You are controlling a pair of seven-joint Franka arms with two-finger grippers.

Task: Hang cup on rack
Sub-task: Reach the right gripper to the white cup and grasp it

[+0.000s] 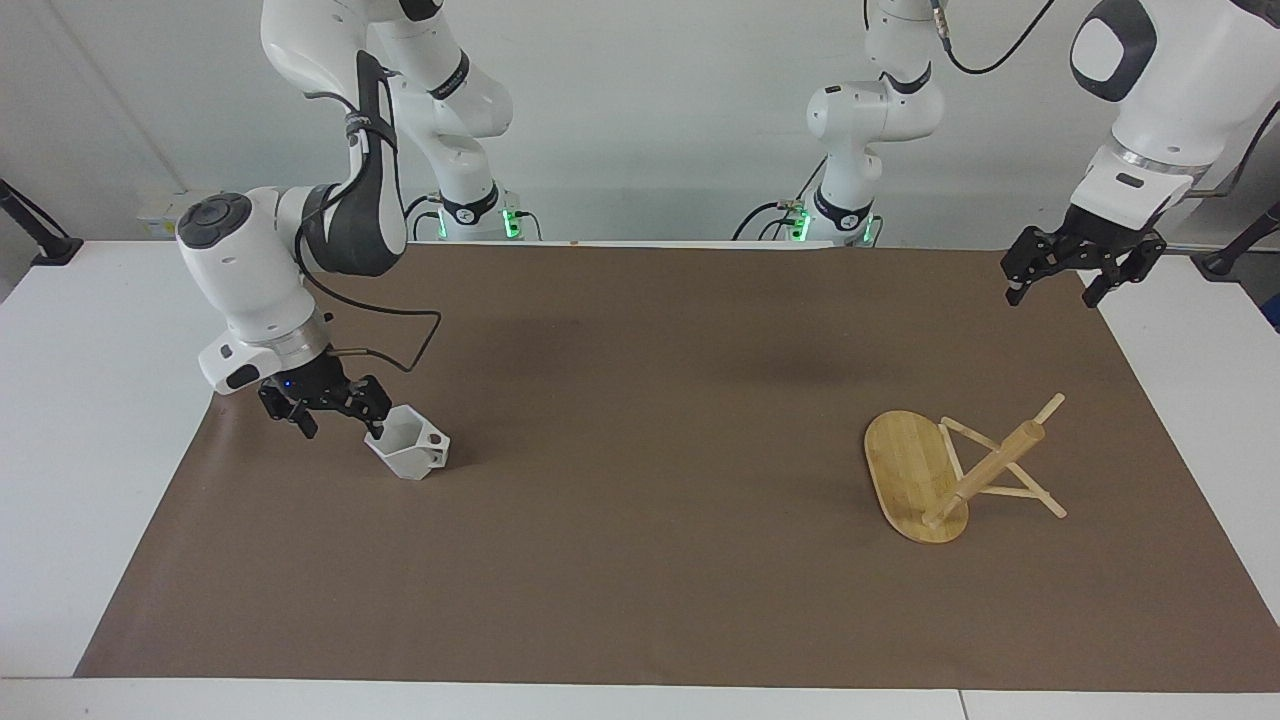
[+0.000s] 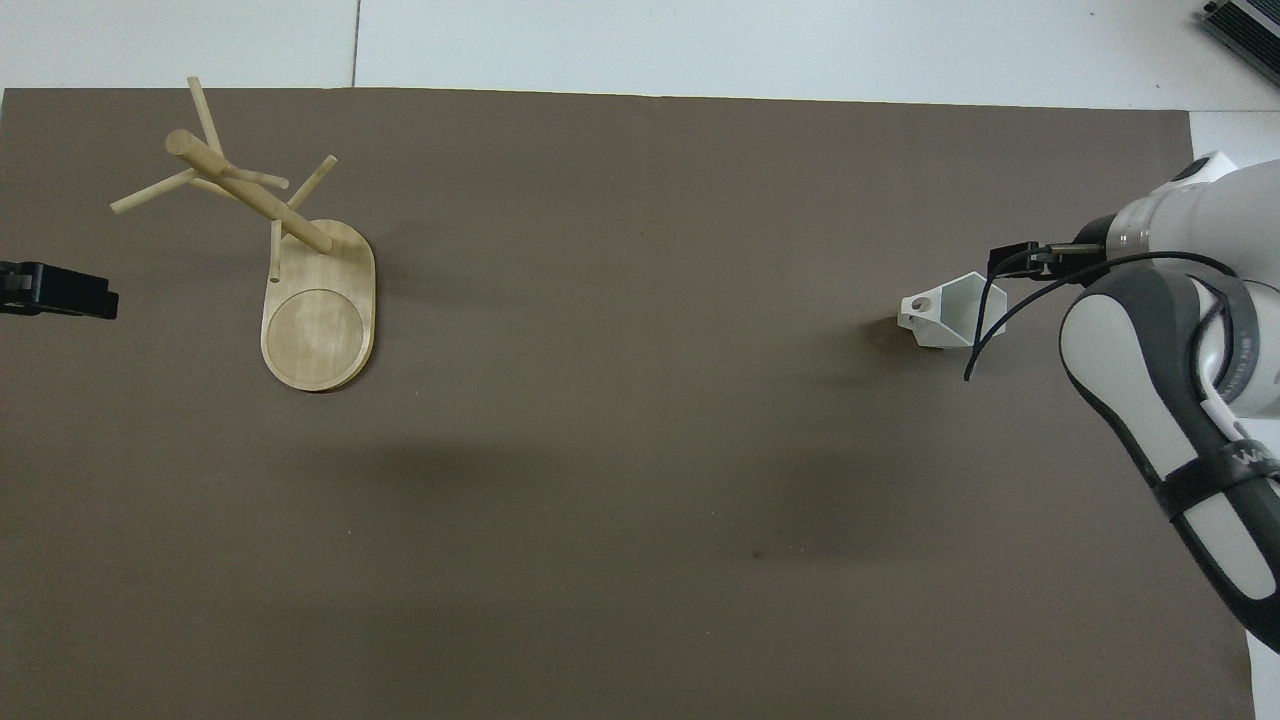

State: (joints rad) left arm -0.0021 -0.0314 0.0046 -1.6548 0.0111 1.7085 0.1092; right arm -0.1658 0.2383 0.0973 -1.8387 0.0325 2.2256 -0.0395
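Observation:
The white faceted cup [image 1: 408,448] stands on the brown mat toward the right arm's end, mouth up, its handle pointing toward the rack; it also shows in the overhead view [image 2: 945,316]. My right gripper [image 1: 338,420] is open and still higher than the cup, on the side away from the handle. In the overhead view the right arm hides most of that gripper [image 2: 1015,258]. The bamboo rack [image 1: 908,470] stands toward the left arm's end, and shows from overhead too [image 2: 320,320]. My left gripper [image 1: 1065,280] waits open over the mat's edge, its tip visible from overhead [image 2: 55,290].
The brown mat [image 1: 640,560] covers most of the white table [image 1: 90,420]. The rack's post [image 1: 985,470] rises from the base's end farther from the robots, with thin pegs sticking out. The right arm's cable [image 1: 400,345] hangs over the mat.

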